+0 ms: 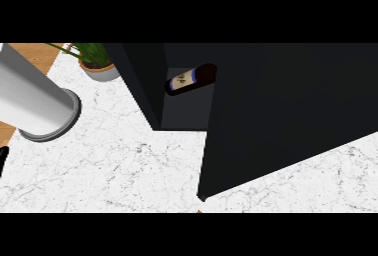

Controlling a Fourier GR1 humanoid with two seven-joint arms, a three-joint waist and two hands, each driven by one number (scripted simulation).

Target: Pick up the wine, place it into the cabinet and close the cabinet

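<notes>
Wine, a dark glass bottle (190, 79) with a pale label, lies tilted inside the black cabinet (295, 100) at twelve o'clock. Probably heavy, slippery, breakable; grasp its body. Neither hand shows in full, so their fingers cannot be told.

Your grey left forearm (33, 95) slants across the view's ten o'clock corner, and its ringed wrist end points down and to the right. Only a sliver of your black left hand (2, 161) shows, at the nine o'clock edge.
</notes>
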